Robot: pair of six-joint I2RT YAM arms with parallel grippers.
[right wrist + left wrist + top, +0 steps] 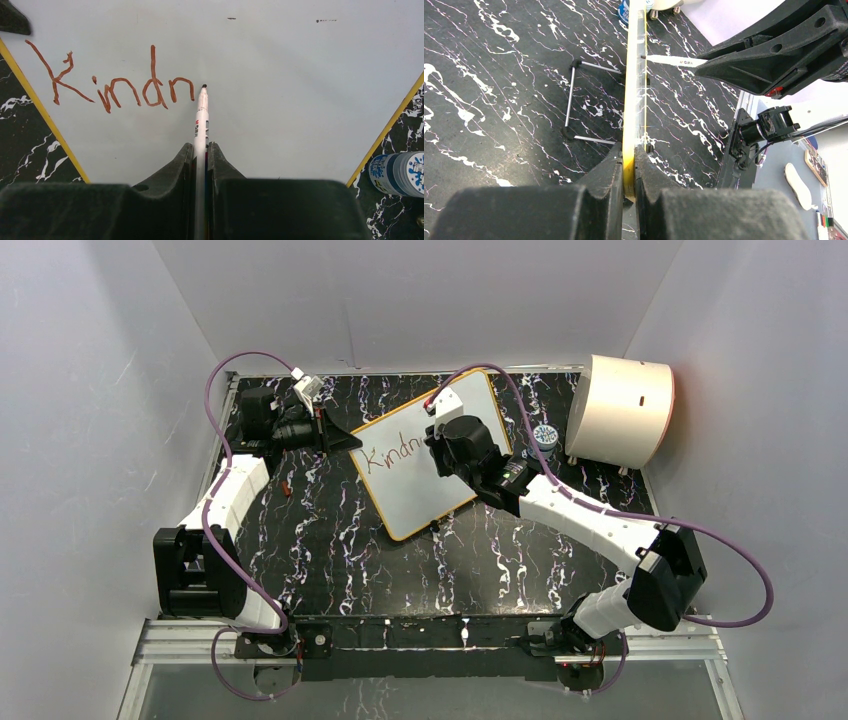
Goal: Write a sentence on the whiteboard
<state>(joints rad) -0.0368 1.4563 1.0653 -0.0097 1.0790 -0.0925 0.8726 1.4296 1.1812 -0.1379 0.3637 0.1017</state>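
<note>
The whiteboard [420, 475] stands tilted on the black marbled mat, white with a thin orange-yellow rim. My left gripper [345, 443] is shut on its left edge; in the left wrist view the rim [632, 100] runs edge-on between the fingers [609, 172]. My right gripper [440, 430] is shut on a white marker [201, 125]. The marker's dark tip [203, 87] touches the board just right of the sentence [112, 82], which reads "Kindn" in dark red. The marker [674, 61] meets the board face in the left wrist view too.
A cream half-cylinder drum [625, 410] stands at the back right. A small blue-and-white bottle [545, 435] sits between drum and board, also seen as the bottle [397, 174] in the right wrist view. The board's wire stand [574, 100] rests behind it. Grey walls enclose the mat.
</note>
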